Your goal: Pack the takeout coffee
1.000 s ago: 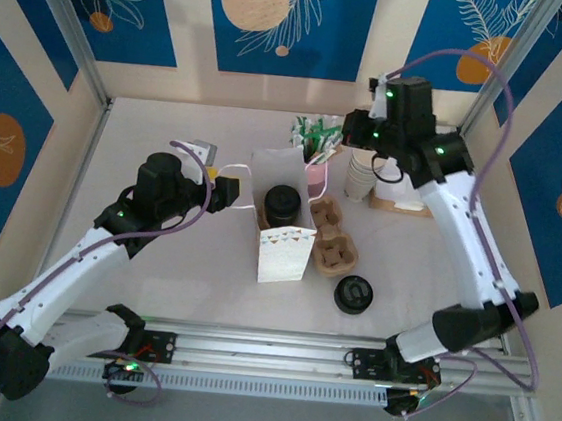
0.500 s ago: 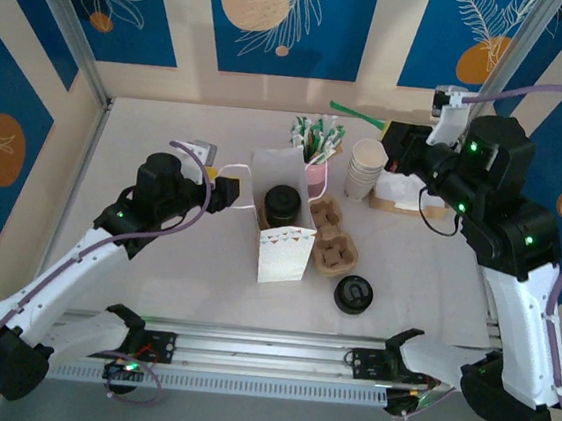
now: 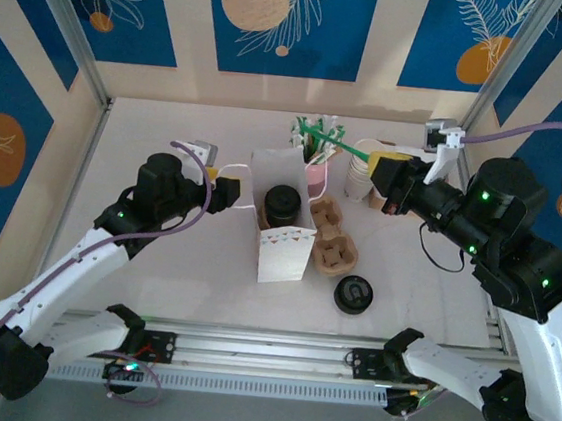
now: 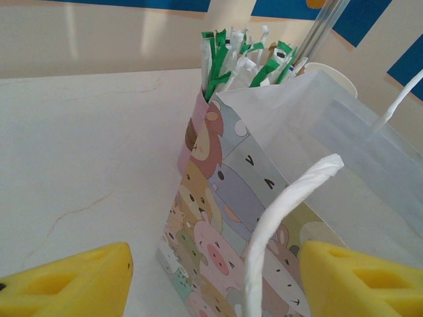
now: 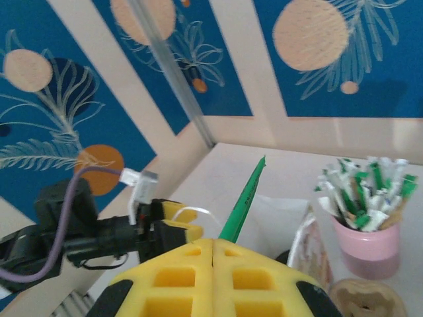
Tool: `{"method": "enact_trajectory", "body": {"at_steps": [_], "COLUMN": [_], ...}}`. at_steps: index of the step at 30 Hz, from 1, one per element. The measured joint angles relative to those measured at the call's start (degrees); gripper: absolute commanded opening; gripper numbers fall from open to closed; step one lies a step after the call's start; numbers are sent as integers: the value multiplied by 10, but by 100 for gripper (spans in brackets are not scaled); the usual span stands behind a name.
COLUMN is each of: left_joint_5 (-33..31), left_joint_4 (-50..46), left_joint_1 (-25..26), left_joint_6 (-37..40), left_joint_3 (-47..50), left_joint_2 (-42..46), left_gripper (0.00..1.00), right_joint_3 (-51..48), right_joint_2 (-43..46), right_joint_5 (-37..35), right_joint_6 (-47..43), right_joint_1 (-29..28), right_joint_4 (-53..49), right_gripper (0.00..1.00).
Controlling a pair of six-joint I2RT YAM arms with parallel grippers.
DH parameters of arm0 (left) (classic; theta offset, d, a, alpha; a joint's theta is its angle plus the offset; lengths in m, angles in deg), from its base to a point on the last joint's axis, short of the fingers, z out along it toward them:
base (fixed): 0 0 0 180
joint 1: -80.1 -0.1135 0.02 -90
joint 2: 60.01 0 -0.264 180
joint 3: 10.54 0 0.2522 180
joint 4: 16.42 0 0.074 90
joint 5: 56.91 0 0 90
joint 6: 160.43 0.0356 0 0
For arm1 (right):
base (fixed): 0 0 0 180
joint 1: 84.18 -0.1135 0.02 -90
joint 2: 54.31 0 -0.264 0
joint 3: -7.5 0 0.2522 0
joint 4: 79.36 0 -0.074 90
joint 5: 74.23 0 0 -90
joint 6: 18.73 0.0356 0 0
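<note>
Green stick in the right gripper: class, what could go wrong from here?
The thin green stick is pinched at one end by the shut right gripper, so it may slip. Its tip is high above the pink cup of sachets and well clear of it. The open left gripper only straddles the handle of the white paper bag; the bag might tip.

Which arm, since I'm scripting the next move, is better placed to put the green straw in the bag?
Right. The right gripper is shut on the green straw, close to the white bag. The left gripper stands open around the bag's handle, probably steadying it.
</note>
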Motion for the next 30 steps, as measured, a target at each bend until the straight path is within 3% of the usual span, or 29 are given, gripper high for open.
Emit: {"method": "enact_trajectory", "body": {"at_steps": [7,17,24,30], "left_joint_5": [0,0,0,0], "left_joint_4": [0,0,0,0], "left_joint_1": [2,3,3,3], "left_joint_6": [0,2,9,10], "left_joint_3": [0,0,0,0], "left_joint_2": [0,0,0,-3], "left_gripper": [68,68,68,68], "right_joint_3": [0,15,20,29], "right_joint_2": [-21,-115,-109,-115], "right_joint_5": [-23,-165,-221,-223], "right_joint_6": [-12,-57,-62,-54], "right_joint_1": [-82,-191,-211,-222], "right_joint_4": [9,-61,-104,-146], "right_gripper": [0,0,0,0]}}
